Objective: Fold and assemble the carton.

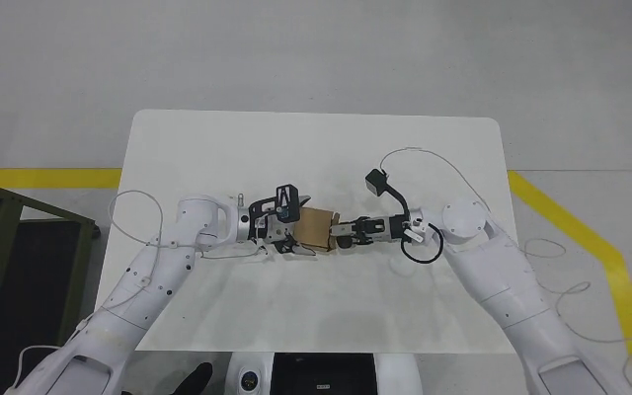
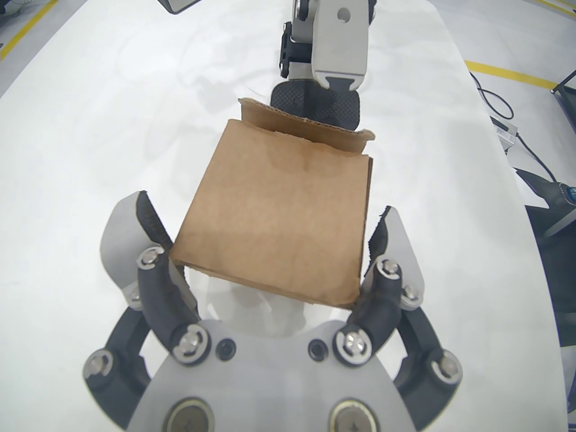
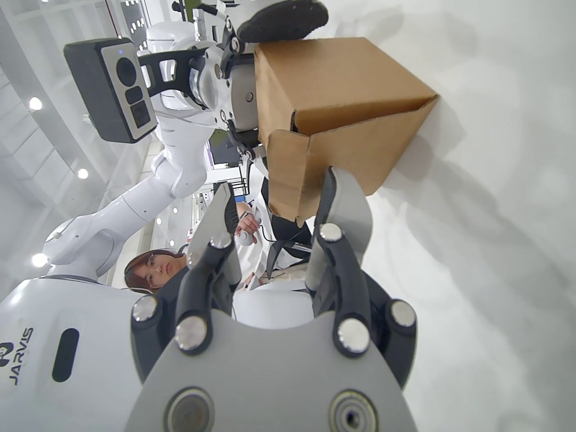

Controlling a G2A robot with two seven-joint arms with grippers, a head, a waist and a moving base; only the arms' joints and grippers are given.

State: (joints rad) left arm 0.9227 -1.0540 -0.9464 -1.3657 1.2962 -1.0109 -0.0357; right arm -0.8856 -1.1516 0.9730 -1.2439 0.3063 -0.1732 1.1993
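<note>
The carton (image 1: 316,225) is held up over the middle of the table between our two grippers, one face turned up and its underside clear of the surface. Its body is already squared into a tube. The end toward our right arm is open, and a flap (image 3: 284,161) stands out from it.

Our left gripper (image 2: 265,206) spans the carton's width with a finger pressed to each side, so it is spread wide yet holding. Our right gripper (image 3: 279,182) is parted and holds nothing, with the flap's lower corner between its fingers.

We judge the step in hand to be folding this end flap in. To do it well, we should make the left hold firm and square so the tube neither collapses nor slides. Then we should push with the flat of one right finger near the crease, not at the corner, where the board could buckle.

Around us lies pale grey floor (image 1: 296,49) marked with yellow tape (image 1: 59,178). The white table (image 1: 296,138) is well below, so we expect the carton to shift under any unsupported push. A thin white cable (image 1: 425,149) loops above the right arm, and we should keep it away from the flap.
</note>
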